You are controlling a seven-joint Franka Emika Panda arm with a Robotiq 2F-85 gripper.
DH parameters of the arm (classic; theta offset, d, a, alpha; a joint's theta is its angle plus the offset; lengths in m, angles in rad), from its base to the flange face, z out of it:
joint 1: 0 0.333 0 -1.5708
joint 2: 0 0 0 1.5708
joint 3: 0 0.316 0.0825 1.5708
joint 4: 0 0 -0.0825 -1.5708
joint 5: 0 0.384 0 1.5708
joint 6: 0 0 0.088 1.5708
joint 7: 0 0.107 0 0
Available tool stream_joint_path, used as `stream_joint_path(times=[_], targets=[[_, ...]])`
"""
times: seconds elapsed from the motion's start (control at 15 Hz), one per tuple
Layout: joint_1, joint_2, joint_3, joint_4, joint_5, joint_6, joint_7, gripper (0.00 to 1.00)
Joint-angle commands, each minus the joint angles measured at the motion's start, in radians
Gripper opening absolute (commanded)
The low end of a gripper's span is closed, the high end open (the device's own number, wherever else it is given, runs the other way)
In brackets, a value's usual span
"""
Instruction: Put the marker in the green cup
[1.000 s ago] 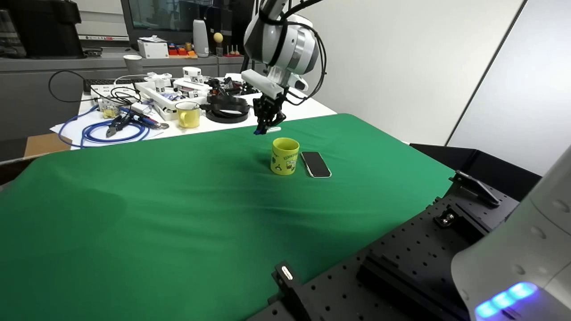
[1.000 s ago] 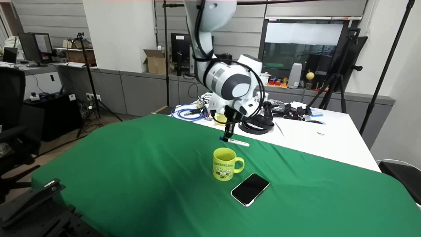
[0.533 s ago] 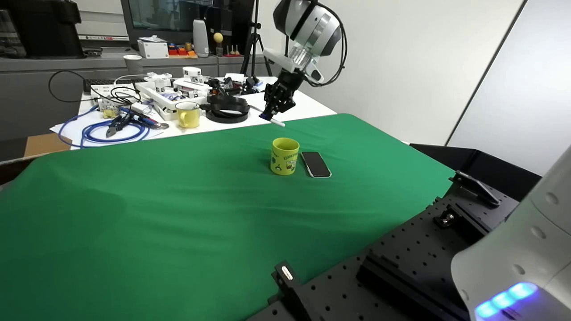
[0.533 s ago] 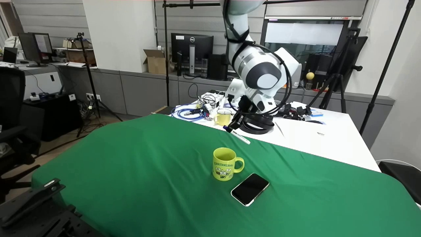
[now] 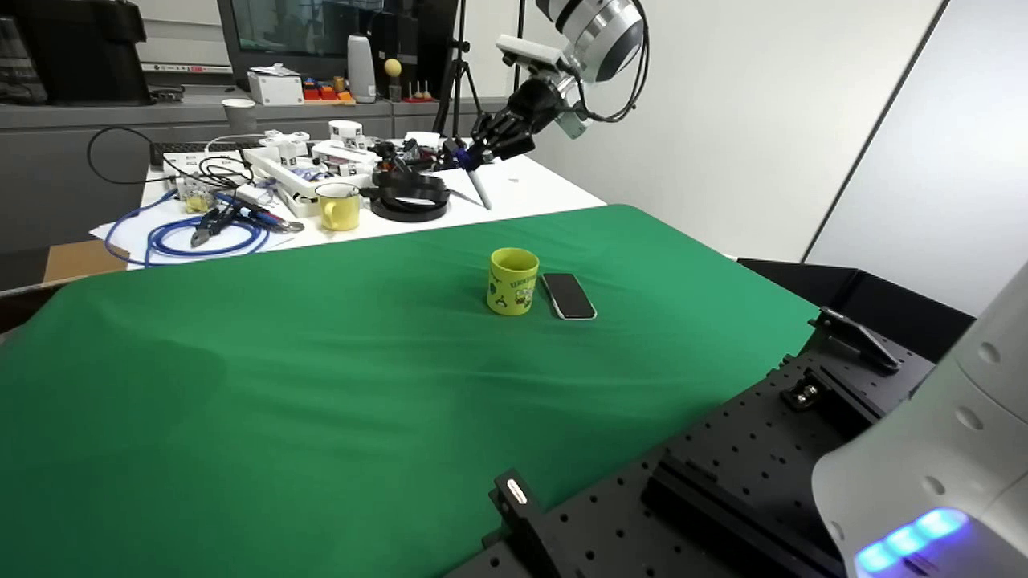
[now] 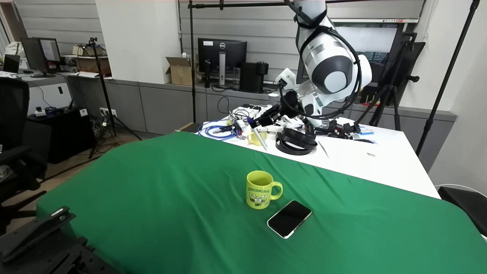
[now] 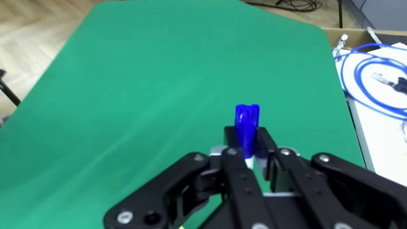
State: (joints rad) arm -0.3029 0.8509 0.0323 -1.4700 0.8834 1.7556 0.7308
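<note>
The marker has a blue cap and a white body. My gripper (image 7: 246,138) is shut on its blue cap (image 7: 247,122) in the wrist view. In both exterior views the gripper (image 5: 475,152) (image 6: 255,122) holds the marker (image 5: 480,189) (image 6: 260,139) in the air, steeply tilted with the white end down. The yellow-green cup (image 5: 512,282) (image 6: 258,191) stands upright on the green cloth, with its handle to the right in an exterior view. The gripper is above and beyond the cup, apart from it. Only a yellow-green sliver shows at the wrist view's bottom edge.
A black phone (image 5: 569,296) (image 6: 290,219) lies beside the cup. Behind the green cloth (image 5: 321,385), a white table holds a yellow mug (image 5: 338,207), black straps (image 5: 409,195), blue cable (image 5: 209,239) and other clutter. A tripod (image 6: 384,91) stands at the back.
My gripper has risen and moved back, farther from the cup. It has tilted, and the marker has turned from nearly level to steep, white end down. The cup and phone have not moved.
</note>
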Motion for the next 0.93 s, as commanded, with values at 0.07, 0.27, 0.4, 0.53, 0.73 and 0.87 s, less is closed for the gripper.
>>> stream_joint_path(times=[0.07, 0.27, 0.4, 0.53, 0.73, 0.87], targets=[[0.002, 0.038, -0.048, 0.084, 0.114, -0.210, 0.119, 0.05], [0.013, 0.045, -0.077, 0.094, 0.170, -0.245, 0.159, 0.05], [0.019, 0.050, -0.091, 0.097, 0.193, -0.251, 0.176, 0.05], [0.024, 0.054, -0.101, 0.102, 0.207, -0.258, 0.205, 0.05], [0.030, 0.060, -0.112, 0.110, 0.208, -0.272, 0.241, 0.05], [0.036, 0.044, -0.119, 0.068, 0.207, -0.258, 0.179, 0.05]])
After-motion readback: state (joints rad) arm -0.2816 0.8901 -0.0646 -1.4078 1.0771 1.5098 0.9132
